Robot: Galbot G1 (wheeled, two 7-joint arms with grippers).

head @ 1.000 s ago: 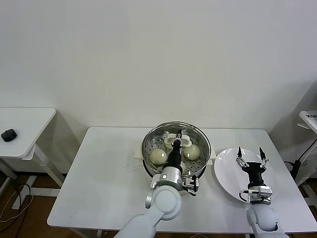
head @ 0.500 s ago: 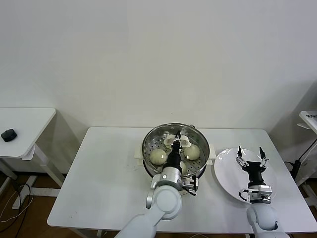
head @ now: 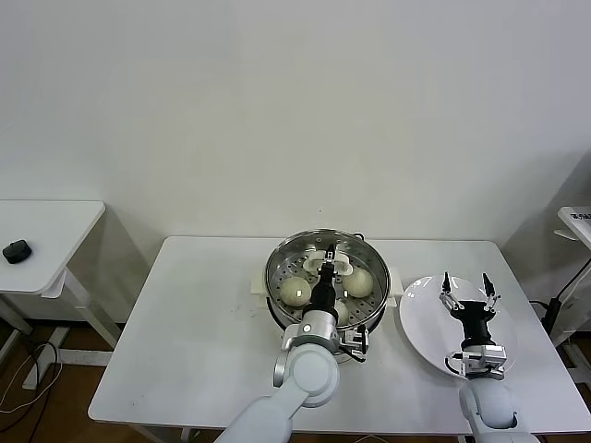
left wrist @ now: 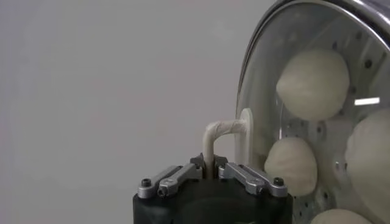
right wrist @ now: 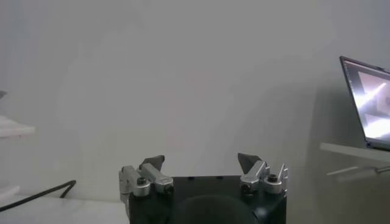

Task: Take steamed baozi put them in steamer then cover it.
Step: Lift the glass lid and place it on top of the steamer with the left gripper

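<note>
A white rectangular table (head: pixel 199 323) is seen in the head view, set against a plain white wall (head: pixel 295 111). A 2nd white side table (head: pixel 46 226) stands well apart at the left w/ a small black object (head: pixel 16 250) on it, too small to identify. A further white surface is cut off at the right edge. Cables (head: pixel 23 374) lie on the brownish floor under the side table.

Near the table centre the round shiny stainless-steel steamer basket (head: pixel 277 263) sits on a cream-white cooker base (head: pixel 261 288). The round clear glass cover w/ metal rim and cream-white oblong handle (head: pixel 330 260) lies over the steamer. The cream-white dome-shaped steamed baozi (head: pixel 295 292) are seen inside through the glass; 2 are plain in the head view, others are partly hidden behind the arm. In the left wrist view the buns appear behind the glass.

The left gripper (head: pixel 328 258) is over the steamer centre, its fingers (left wrist: pixel 251 178) clamped on the cover handle, as shown in the left wrist view. Whether the cover rests fully on the rim cannot be told.

A flat round white plate (head: pixel 417 318) lies just beside the steamer, to its right. The right gripper (head: pixel 465 286) is held above the plate, fingers (right wrist: pixel 152 164) spread apart w/ nothing between them. The right wrist view shows only the wall, a laptop screen (right wrist: pixel 368 100) cut off at the edge, a dark cable (right wrist: pixel 36 195), and parts of white tables
</note>
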